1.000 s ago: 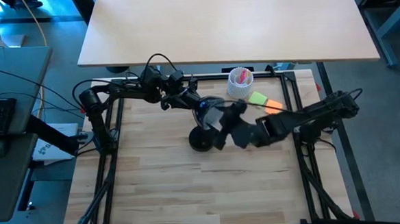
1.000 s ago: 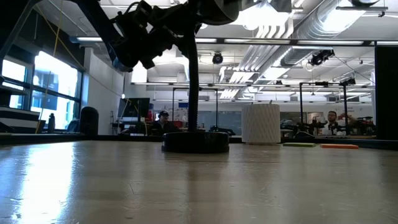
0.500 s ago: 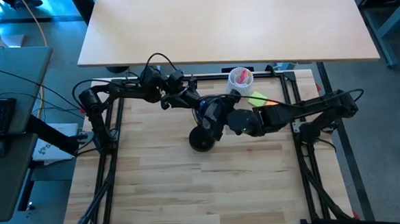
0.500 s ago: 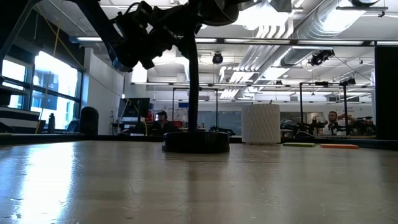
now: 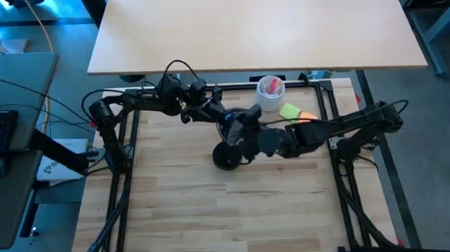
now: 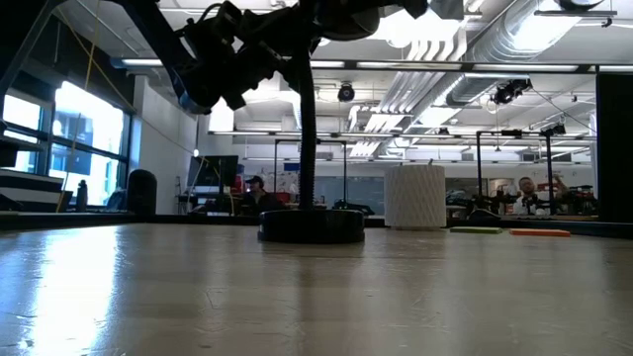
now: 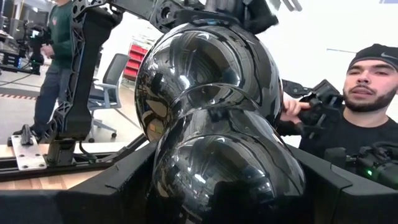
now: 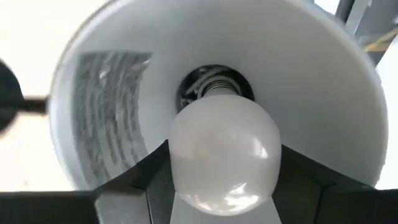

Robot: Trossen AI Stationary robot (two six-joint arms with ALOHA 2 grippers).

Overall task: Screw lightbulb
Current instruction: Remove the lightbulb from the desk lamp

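A black desk lamp stands on its round base (image 5: 226,157) at mid-table, with its stem (image 6: 308,138) rising to a glossy black head (image 7: 205,112). My left gripper (image 5: 221,117) reaches in from the far left and is closed around that head. The white lightbulb (image 8: 224,155) sits in the head's white inside (image 8: 118,93), its silvery screw base in the socket (image 8: 217,87). My right gripper (image 5: 247,135) comes from the table's right and has the bulb between its fingers. My left gripper has the lamp head's rounded back (image 7: 217,168) between its two fingers (image 7: 124,183), one on each side. It comes roughly level from the table's far left. The lamp stands upright on its base on the table. My right gripper pinches the bulb's round glass (image 8: 186,174) between its two fingers (image 8: 152,193), one on each side. The fingers point along the bulb's axis into the lamp head, coming from the table's right. The bulb's screw end sits in the socket.
A white ribbed cup (image 5: 269,93) stands at the far edge, right of the lamp. A green piece (image 5: 290,111) and an orange piece (image 5: 307,118) lie beside it. People show in the room beyond the table.
My right gripper has moved slightly toward the table's far edge, and it has rolled about the line of its fingers. The lamp and my left gripper have kept still.
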